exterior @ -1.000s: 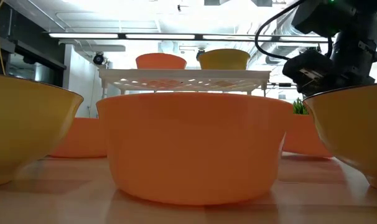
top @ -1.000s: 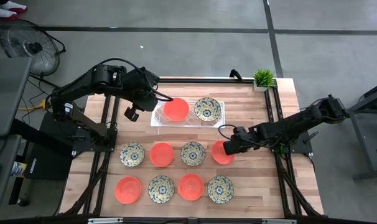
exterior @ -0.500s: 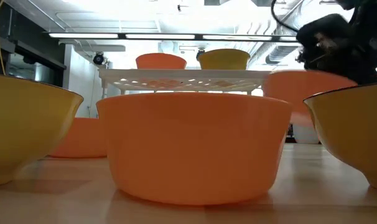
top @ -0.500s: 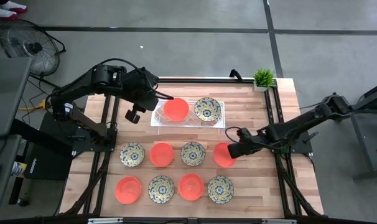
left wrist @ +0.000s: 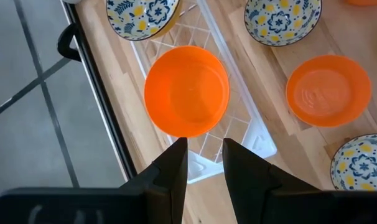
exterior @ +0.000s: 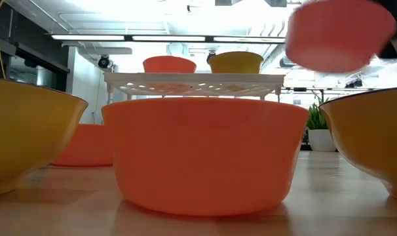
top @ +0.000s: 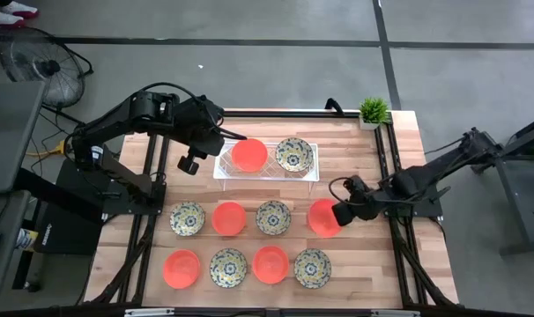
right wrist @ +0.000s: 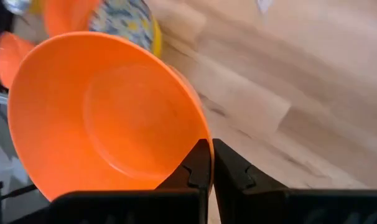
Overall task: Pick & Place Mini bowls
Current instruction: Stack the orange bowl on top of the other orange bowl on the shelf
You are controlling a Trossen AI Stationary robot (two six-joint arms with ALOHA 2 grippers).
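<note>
Rim-pinched in the right tool [right wrist: 207,163], the glossy orange-red mini bowl [top: 322,217] at centre-right could slip and drop.

Bright, even light comes from the ceiling strip lamps [exterior: 179,37], which glare white above the white tray [exterior: 194,83]. Shadows on the table [top: 364,158] are soft. The lifted orange bowl [exterior: 339,34], right of the tray, is blurred.

From my low view the lifted orange bowl [exterior: 339,33] at one o'clock is blurred, cut by the top edge; I can't see the right gripper behind it.
</note>
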